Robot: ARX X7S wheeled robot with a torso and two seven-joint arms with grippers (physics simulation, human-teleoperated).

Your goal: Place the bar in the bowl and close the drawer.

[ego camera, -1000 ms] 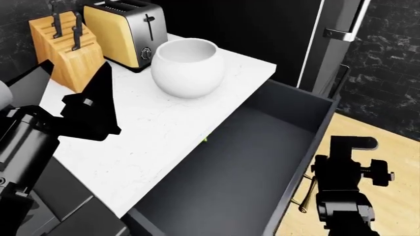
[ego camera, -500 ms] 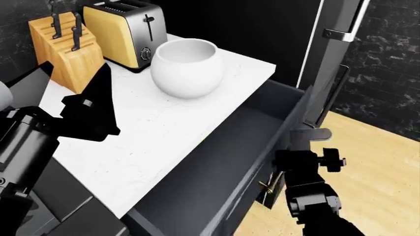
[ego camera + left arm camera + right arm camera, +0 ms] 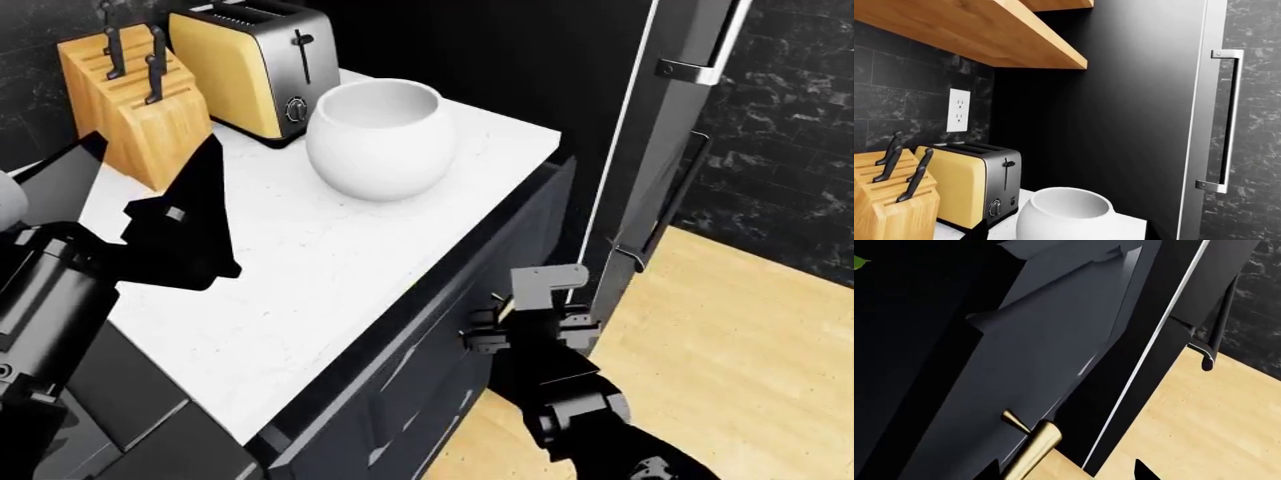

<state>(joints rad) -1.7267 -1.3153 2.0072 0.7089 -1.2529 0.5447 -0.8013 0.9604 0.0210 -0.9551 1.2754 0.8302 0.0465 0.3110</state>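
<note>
The drawer (image 3: pixel 424 365) is pushed almost flush under the white counter (image 3: pixel 334 270); only a thin dark strip of its top shows. My right gripper (image 3: pixel 505 322) is open against the drawer's black front. In the right wrist view the brass handle (image 3: pixel 1029 449) lies between its fingertips (image 3: pixel 991 471), nearer one of them. A lime-green sliver, an edge of the bar (image 3: pixel 858 262), shows in the dark at that view's border; the bar is hidden in the head view. The white bowl (image 3: pixel 383 135) stands on the counter, also in the left wrist view (image 3: pixel 1066 215). My left gripper (image 3: pixel 180 225) hovers open over the counter.
A steel-and-yellow toaster (image 3: pixel 254 62) and a wooden knife block (image 3: pixel 134 95) stand behind the bowl. A tall dark fridge with a steel handle (image 3: pixel 674 150) stands right of the counter. Wood floor (image 3: pixel 747 340) lies beside my right arm.
The drawer has slid from wide open to nearly shut. My right gripper moved in toward the counter with the drawer front. The left arm has not moved.
</note>
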